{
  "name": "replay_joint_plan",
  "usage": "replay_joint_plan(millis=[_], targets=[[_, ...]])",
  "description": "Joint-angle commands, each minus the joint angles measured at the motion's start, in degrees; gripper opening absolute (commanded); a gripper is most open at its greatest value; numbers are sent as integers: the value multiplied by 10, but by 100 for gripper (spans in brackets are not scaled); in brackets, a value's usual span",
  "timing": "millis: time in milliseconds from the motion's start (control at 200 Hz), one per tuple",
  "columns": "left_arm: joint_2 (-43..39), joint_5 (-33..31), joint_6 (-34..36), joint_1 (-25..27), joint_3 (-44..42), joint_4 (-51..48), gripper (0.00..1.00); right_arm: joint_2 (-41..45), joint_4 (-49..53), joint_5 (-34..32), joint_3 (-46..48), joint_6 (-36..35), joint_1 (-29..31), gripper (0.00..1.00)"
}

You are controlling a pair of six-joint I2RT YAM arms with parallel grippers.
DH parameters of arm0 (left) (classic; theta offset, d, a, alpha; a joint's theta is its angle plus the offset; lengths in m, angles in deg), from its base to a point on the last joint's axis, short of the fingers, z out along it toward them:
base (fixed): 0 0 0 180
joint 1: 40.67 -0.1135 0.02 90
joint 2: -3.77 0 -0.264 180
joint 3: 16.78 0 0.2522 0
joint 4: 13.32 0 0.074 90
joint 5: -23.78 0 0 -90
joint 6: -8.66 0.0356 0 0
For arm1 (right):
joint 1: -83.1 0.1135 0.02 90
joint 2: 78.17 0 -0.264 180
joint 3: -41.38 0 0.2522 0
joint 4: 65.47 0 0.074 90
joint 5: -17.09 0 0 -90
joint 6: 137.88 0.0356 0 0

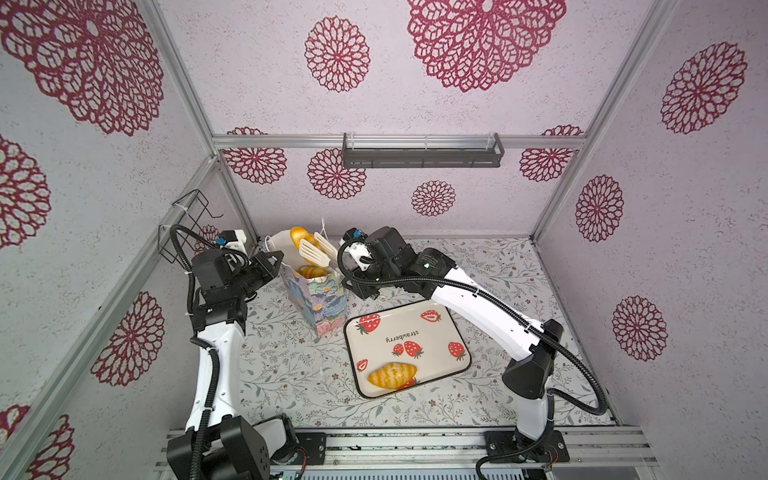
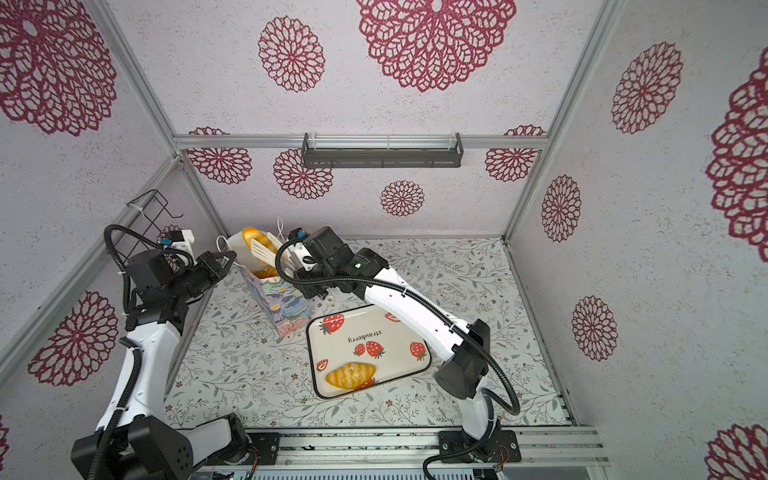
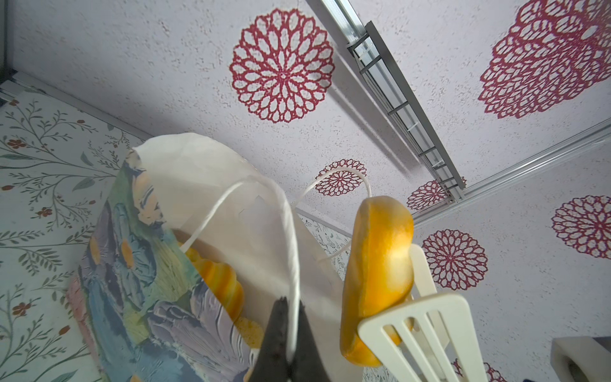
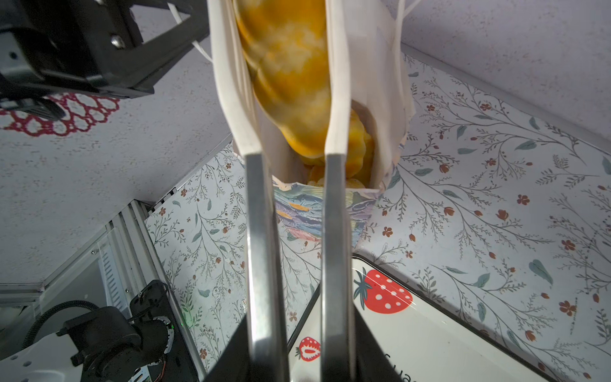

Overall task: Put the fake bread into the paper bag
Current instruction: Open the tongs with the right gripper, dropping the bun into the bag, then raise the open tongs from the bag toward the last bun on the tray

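Observation:
The paper bag [image 1: 326, 305] [image 2: 286, 309] stands upright at the back of the table, flowered outside and white inside. My left gripper [image 1: 277, 262] [image 3: 291, 307] is shut on its white cord handle [image 3: 291, 231] at the left rim. My right gripper [image 1: 347, 261] [image 4: 299, 330] is shut on white tongs [image 1: 318, 247] [image 4: 261, 231]. The tongs clamp a long golden piece of fake bread [image 1: 300, 237] [image 3: 377, 264] [image 4: 291, 82] over the bag's mouth. More fake bread [image 1: 311, 272] [image 3: 221, 281] lies inside the bag. A striped croissant [image 1: 392, 374] [image 2: 350, 374] lies on the tray.
The strawberry tray [image 1: 436, 361] [image 2: 395, 365] sits just right of the bag, in front of my right arm. A black wire rack [image 1: 187, 224] hangs on the left wall and a dark shelf [image 1: 422, 151] on the back wall. A metal rail runs along the table's front.

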Motion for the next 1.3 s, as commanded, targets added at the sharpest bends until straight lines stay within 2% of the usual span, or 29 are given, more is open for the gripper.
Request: replay_joint_plan(millis=[0,235,716,1056,1296], targets=[[-7,7,-5,-5,-7,15,0,8,-36,10,-31,3,-1,37],[-8,7,-5,-7,-8,14,0,6,-35,12,-32,5,-1,44],[-9,7,-5,-9,-8,14,0,13,-28,5,-31,3,1,48],[-9,7,-7,-10,-9,16,0,38,-13,-13,-27,1,2,46],[-10,7,-9,-10,-10,17,0,93,-14,-37,39,2,6,46]])
